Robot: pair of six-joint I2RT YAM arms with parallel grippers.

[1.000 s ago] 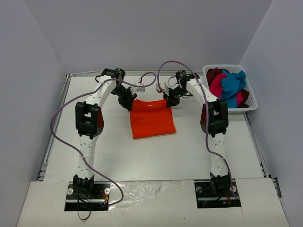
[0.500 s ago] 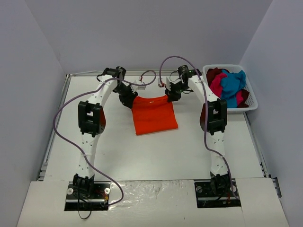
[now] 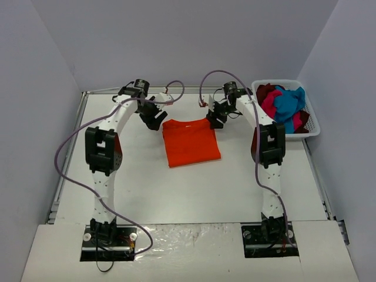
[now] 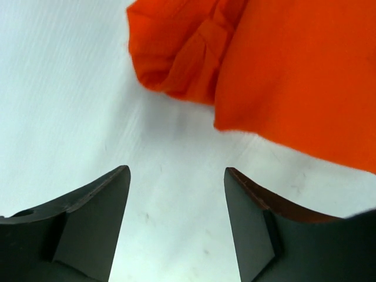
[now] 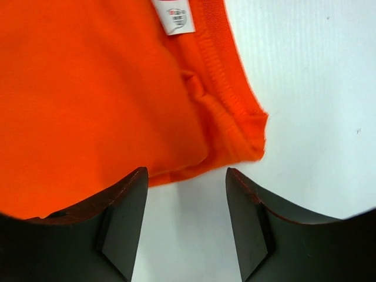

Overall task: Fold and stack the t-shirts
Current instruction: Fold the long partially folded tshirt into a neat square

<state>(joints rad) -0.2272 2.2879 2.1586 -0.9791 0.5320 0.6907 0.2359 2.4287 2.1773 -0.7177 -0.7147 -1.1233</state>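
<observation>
A bright orange t-shirt (image 3: 190,143) lies folded flat near the far middle of the table, its white tag (image 5: 174,17) showing at the collar. My left gripper (image 3: 155,120) hovers just off the shirt's far left corner (image 4: 176,59), jaws open over bare table (image 4: 176,235). My right gripper (image 3: 214,120) hangs at the shirt's far right corner (image 5: 235,117), open too, with only table between its fingers (image 5: 123,211). More t-shirts, teal-blue (image 3: 288,106), magenta-pink (image 3: 269,106) and dark red (image 3: 265,91), lie heaped in the basket.
A white plastic basket (image 3: 314,126) stands at the far right of the table. The back wall and side walls close in the table (image 3: 176,194). Purple cables (image 3: 70,147) loop from both arms.
Both grippers have opened and let go of the orange shirt's far corners, then drawn back a little. The shirt has settled flat a bit farther from the arms' bases.
</observation>
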